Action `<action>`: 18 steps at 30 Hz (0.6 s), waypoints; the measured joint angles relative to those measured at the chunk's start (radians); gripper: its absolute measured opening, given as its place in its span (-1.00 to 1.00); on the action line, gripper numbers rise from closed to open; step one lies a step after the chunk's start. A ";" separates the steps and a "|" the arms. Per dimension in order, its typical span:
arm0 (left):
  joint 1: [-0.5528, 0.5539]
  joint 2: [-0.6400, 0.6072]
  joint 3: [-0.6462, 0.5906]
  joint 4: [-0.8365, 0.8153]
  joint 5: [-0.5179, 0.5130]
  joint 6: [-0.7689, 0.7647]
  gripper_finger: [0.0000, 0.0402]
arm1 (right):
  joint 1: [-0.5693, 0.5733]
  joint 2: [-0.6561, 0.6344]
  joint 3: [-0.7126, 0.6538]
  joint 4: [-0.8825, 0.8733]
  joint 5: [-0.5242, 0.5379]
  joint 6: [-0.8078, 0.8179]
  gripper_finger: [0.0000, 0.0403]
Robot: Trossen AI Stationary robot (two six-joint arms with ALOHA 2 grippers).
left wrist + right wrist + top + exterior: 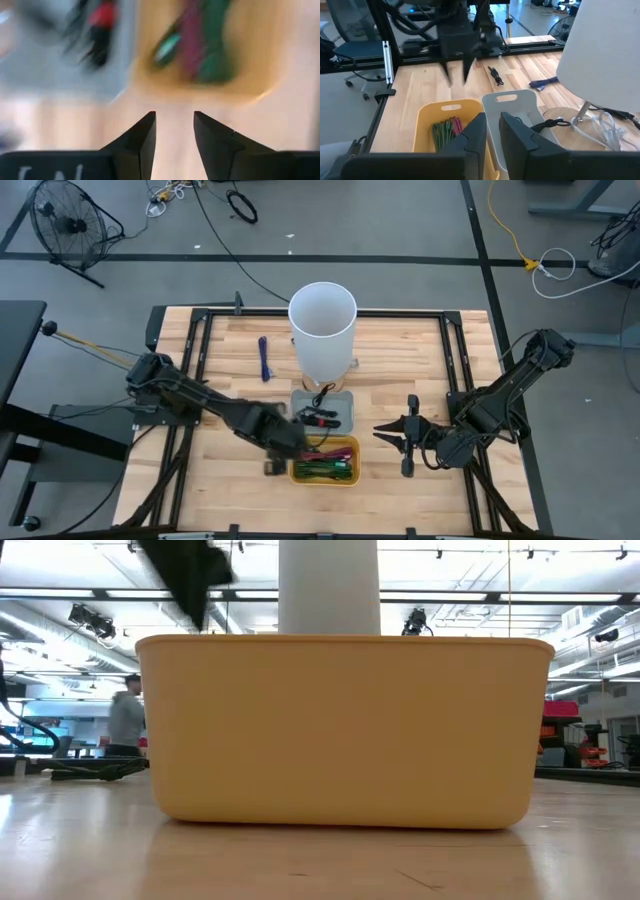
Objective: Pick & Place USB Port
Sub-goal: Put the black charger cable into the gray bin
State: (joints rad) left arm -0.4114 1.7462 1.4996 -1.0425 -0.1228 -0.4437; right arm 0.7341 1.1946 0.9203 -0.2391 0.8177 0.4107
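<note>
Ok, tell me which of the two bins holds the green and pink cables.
The yellow bin, nearest the left gripper; the grey bin beside it holds black and red cables.

You see grey floor (400, 220) taped with dark lines, black fan (65, 225) at far left corner, yellow cable (505, 225) opposite; ceiling strip lights (60, 615) glow beyond table, person (126, 720) standing there.

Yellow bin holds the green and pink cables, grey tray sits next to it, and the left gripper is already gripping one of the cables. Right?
Not quite. The left gripper grips nothing: the left wrist view shows its fingers apart with only bare table between them. The rest holds: the green and pink cables lie in the yellow bin, and the grey tray sits beside it.
</note>
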 joint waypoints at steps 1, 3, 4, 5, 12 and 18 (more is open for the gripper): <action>-0.010 -0.009 0.000 -0.078 -0.054 -0.027 -0.33 | 0.000 0.000 0.000 -0.002 0.000 0.001 -0.71; -0.033 -0.025 0.000 -0.216 -0.183 -0.085 -0.34 | 0.000 0.000 0.000 -0.001 0.000 0.002 -0.71; -0.043 -0.030 0.000 -0.276 -0.243 -0.107 -0.34 | 0.000 0.000 0.000 -0.001 0.000 0.002 -0.71; -0.054 -0.034 0.000 -0.330 -0.298 -0.125 -0.34 | 0.000 0.000 0.000 0.000 0.001 0.004 -0.71; -0.104 -0.042 -0.001 -0.439 -0.516 -0.119 -0.34 | 0.000 0.000 0.000 0.000 0.001 0.008 -0.71; -0.064 -0.064 -0.081 -0.422 -0.554 -0.089 -0.34 | 0.000 0.000 0.000 0.000 -0.007 0.009 -0.71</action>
State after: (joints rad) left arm -0.4752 1.6827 1.4184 -1.4649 -0.6769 -0.5323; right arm 0.7338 1.1946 0.9203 -0.2394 0.8106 0.4195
